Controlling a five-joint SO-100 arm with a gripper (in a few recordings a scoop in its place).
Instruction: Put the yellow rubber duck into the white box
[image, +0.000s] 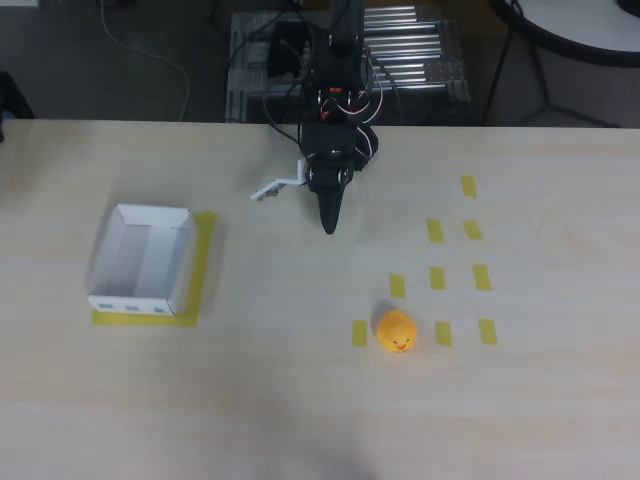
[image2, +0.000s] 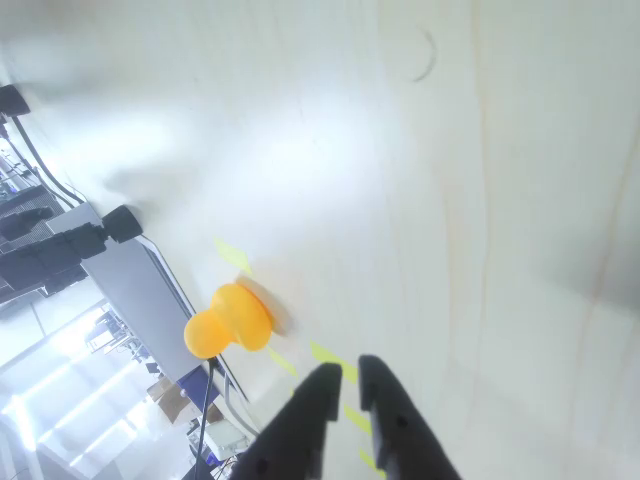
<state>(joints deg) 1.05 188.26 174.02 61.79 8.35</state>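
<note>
Fingers nearly together, holding nothing, duck ahead of the tips
The gripper (image2: 345, 378) hangs over bare table; the yellow rubber duck (image: 397, 331) sits beyond and to one side, probably light, soft and squashy, best pinched across its round body; the white box (image: 143, 262) lies well apart

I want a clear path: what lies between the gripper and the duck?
In the overhead view, one yellow tape strip on bare table between the gripper and the yellow rubber duck.
</note>
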